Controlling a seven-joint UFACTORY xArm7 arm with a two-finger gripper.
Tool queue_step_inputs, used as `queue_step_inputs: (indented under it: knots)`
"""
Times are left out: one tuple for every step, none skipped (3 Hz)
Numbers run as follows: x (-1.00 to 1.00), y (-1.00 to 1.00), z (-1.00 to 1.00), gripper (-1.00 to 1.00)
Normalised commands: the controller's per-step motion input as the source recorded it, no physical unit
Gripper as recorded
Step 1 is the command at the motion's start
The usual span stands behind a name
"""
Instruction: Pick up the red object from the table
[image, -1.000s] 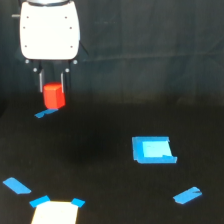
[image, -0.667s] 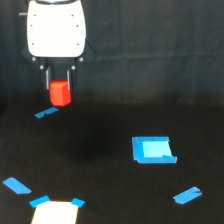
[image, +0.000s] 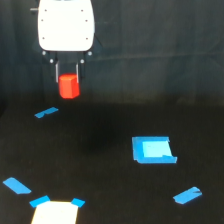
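A: Looking across the scene, what did the table (image: 100, 150) show?

B: It was a flat, black, matte surface. Blue tape strips lay scattered on it: one short strip (image: 46, 112) toward the exterior view's left, below the arm, another (image: 16, 185) near the lower left edge, and a third (image: 187, 195) at the lower right. A blue square patch (image: 153, 149) with a paler centre lay right of the middle. At the bottom edge sat a pale square (image: 55, 212) with blue tape at its upper corners.

A: And the room behind?

B: Dark throughout; the backdrop was hardly different from the table, and I could make out nothing more.

A: Where was the red object (image: 68, 85)?

B: Up in the air, clear of the table, at the upper left. It sat between the two thin fingers of the tool (image: 67, 80), directly under the white housing (image: 65, 25) of the arm.

A: So the tool was clenched?

B: Yes, it was grasping the red object, a finger pressed against each side. The short strip lay on the table below it and slightly to the left.
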Motion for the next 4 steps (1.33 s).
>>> queue_step_inputs:
  knots:
    - [0.40, 0.76, 0.89, -1.00]
    - [0.18, 0.52, 0.82, -0.87]
    - [-0.48, -0.32, 0.77, -0.72]
    - [-0.57, -0.01, 0.52, -0.76]
